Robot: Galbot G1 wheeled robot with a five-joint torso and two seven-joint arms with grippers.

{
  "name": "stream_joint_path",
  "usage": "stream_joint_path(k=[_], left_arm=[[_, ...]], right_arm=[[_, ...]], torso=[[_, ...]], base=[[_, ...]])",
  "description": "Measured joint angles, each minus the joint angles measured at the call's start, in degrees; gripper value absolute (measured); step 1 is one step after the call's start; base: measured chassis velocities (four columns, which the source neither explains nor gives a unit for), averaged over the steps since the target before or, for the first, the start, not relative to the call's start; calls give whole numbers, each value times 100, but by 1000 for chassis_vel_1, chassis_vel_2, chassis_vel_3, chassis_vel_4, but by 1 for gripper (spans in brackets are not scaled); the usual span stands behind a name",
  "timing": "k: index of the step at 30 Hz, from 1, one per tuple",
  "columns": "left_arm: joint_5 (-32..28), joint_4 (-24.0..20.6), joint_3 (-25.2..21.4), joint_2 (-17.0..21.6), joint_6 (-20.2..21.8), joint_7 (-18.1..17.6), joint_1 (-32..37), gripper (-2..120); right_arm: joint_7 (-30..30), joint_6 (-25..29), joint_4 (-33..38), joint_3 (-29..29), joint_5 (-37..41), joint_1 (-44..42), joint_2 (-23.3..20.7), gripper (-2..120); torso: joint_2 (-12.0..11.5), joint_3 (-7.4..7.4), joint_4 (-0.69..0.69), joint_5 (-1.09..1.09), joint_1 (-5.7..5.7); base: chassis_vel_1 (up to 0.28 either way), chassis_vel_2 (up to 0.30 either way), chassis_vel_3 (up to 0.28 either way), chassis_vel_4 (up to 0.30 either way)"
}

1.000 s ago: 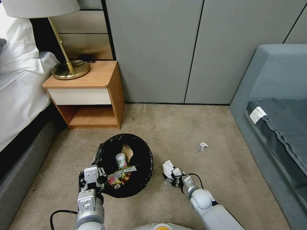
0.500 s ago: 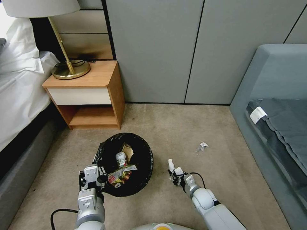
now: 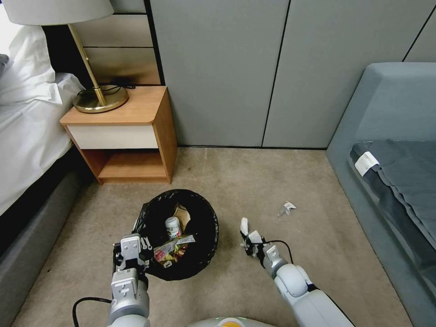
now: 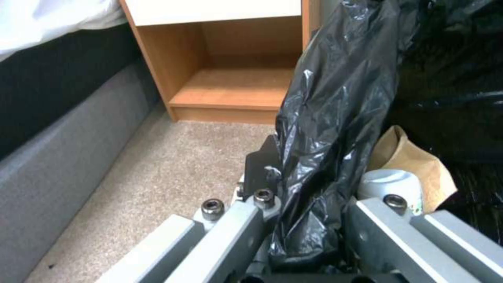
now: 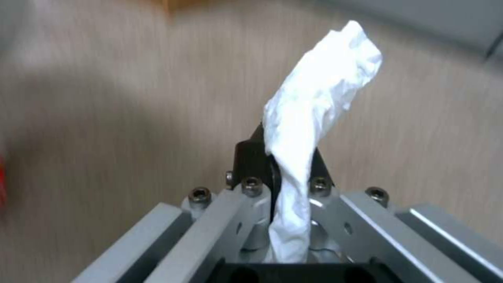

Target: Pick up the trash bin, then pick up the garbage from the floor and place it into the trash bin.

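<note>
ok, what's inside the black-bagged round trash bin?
In the black-bagged round trash bin: a white green-labelled can, a brown paper bag and multicoloured snack wrappers. Anything beneath them is covered.

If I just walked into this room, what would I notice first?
Probably the round trash bin with its shiny black bag, in the middle of the carpet, with the left gripper pinching its near rim. Just right of it, the right gripper holds a crumpled white tissue above the floor. One small scrap lies on the carpet nearer the grey sofa.
</note>
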Motion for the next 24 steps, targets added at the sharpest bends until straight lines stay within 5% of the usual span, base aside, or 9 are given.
stream_joint_path(k=[14, 20, 24], left_arm=[[-67, 43, 74, 30, 84, 13, 31, 1], [-81, 44, 85, 43, 99, 17, 72, 1], [-88, 20, 80, 38, 121, 18, 65, 1]], right_arm=[[-568, 976, 3254, -267, 781, -77, -374, 0], [-600, 981, 3717, -962, 713, 23, -526, 0], [-580, 1040, 3409, -1459, 475, 88, -493, 0]], torso=[[0, 0, 0, -1, 0], [0, 0, 0, -1, 0], [0, 0, 0, -1, 0]], base=[[0, 0, 0, 0], [0, 0, 0, 0], [0, 0, 0, 0]])
